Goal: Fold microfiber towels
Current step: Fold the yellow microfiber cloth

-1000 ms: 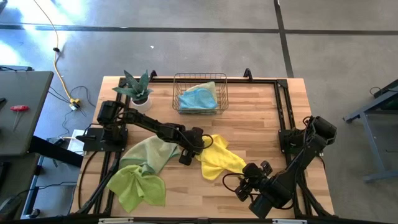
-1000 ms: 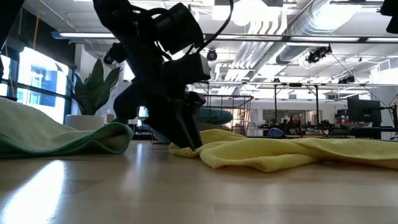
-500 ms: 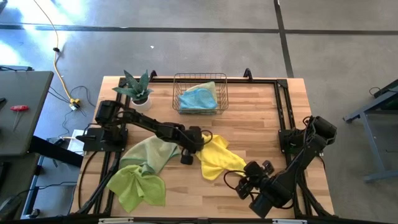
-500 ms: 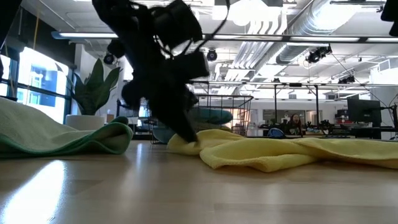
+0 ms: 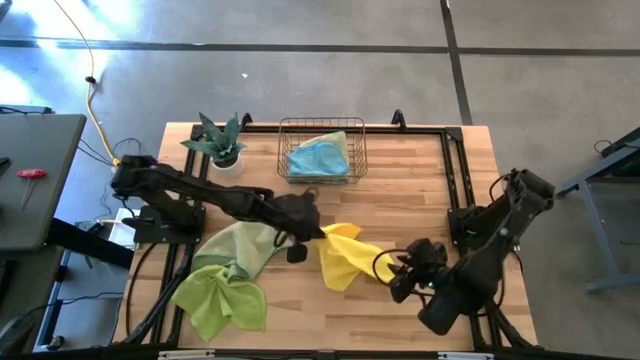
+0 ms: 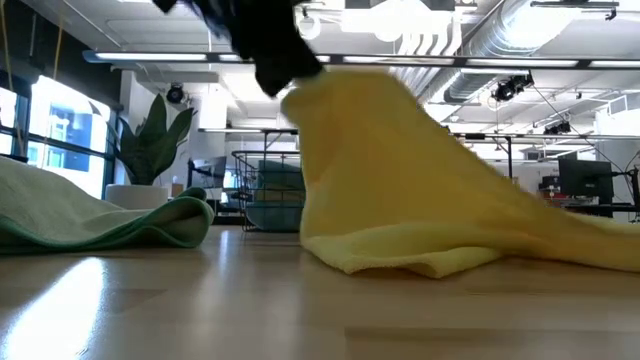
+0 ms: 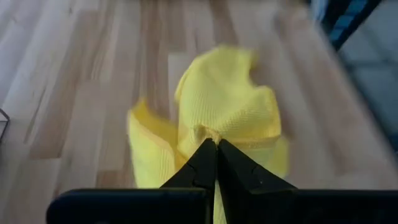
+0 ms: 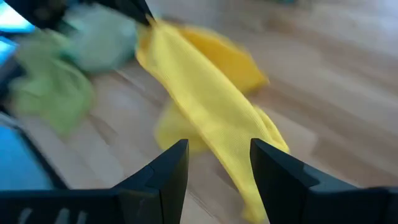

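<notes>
Left gripper [image 7: 216, 144] is pinched shut on a corner of the floppy yellow microfiber towel [image 5: 345, 257], lifted, rest trailing on the wooden table [image 5: 400, 190]. Thin pinch may slip. Right gripper [image 8: 214, 163] gapes, towel draped just ahead; a mistimed close could grab a bunched fold. Beyond: sage [image 5: 245, 245], lime towels [image 5: 215, 300] unfolded.

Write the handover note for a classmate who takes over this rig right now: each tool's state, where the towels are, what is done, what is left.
Left tool: shut on a corner of the yellow towel, lifting it off the table.
Right tool: open, at the yellow towel's other end, gripping nothing.
Light blue towel: in the wire basket.
Sage green towel and lime green towel: crumpled near the table's left front.
Done: yellow towel picked up.
Left: fold the yellow, sage and lime towels.
</notes>
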`<state>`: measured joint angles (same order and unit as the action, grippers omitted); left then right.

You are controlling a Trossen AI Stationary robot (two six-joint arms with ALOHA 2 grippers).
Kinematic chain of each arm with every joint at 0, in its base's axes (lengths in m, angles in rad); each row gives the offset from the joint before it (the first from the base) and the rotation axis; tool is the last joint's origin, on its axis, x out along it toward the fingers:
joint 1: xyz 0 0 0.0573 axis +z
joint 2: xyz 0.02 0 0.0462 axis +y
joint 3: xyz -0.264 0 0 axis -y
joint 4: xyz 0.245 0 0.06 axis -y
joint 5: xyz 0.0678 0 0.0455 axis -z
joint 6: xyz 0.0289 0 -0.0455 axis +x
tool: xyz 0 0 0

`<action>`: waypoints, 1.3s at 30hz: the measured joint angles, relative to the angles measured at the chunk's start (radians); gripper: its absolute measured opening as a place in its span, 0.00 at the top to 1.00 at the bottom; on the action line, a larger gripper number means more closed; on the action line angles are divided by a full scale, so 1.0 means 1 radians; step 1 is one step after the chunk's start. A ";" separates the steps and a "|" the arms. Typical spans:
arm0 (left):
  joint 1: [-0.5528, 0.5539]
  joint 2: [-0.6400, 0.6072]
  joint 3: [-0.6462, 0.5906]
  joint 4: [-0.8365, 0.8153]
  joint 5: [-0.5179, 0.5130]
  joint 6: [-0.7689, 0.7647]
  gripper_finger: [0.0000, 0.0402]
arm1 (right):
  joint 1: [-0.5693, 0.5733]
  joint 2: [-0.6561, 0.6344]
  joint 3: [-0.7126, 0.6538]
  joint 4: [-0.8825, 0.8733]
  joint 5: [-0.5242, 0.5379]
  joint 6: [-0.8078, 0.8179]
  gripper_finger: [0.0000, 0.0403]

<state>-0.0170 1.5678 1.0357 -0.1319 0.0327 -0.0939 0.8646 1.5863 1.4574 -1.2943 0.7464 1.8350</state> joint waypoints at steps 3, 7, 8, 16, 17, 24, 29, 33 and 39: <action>-0.006 -0.061 0.000 0.010 -0.020 -0.094 1.00 | -0.001 -0.047 0.000 0.036 0.083 -0.092 0.59; -0.005 -0.118 0.001 0.019 -0.066 -0.202 1.00 | -0.027 -0.050 0.000 0.052 0.113 -0.194 0.59; -0.004 -0.127 0.001 0.015 -0.079 -0.222 1.00 | -0.037 -0.043 0.000 0.059 0.123 -0.215 0.59; -0.008 -0.128 0.000 -0.007 -0.105 -0.315 1.00 | -0.074 0.021 -0.045 0.125 0.073 -0.309 0.59; -0.010 -0.128 0.000 -0.010 -0.105 -0.319 1.00 | -0.077 0.016 -0.083 0.160 0.057 -0.306 0.59; -0.024 -0.133 0.000 -0.006 -0.105 -0.347 1.00 | -0.118 -0.100 -0.455 0.647 -0.100 -0.344 0.62; -0.032 -0.133 0.000 0.002 -0.101 -0.373 1.00 | -0.152 -0.179 -0.653 0.846 -0.170 -0.515 0.65; -0.032 -0.133 0.000 0.001 -0.102 -0.404 1.00 | -0.183 -0.180 -0.751 0.877 -0.278 -0.536 0.65; -0.031 -0.133 0.000 -0.016 -0.153 -0.425 1.00 | -0.206 -0.187 -0.783 0.903 -0.323 -0.567 0.65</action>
<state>-0.0479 1.4350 1.0359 -0.1475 -0.1207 -0.5193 0.6585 1.3991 0.6748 -0.3909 0.4238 1.2677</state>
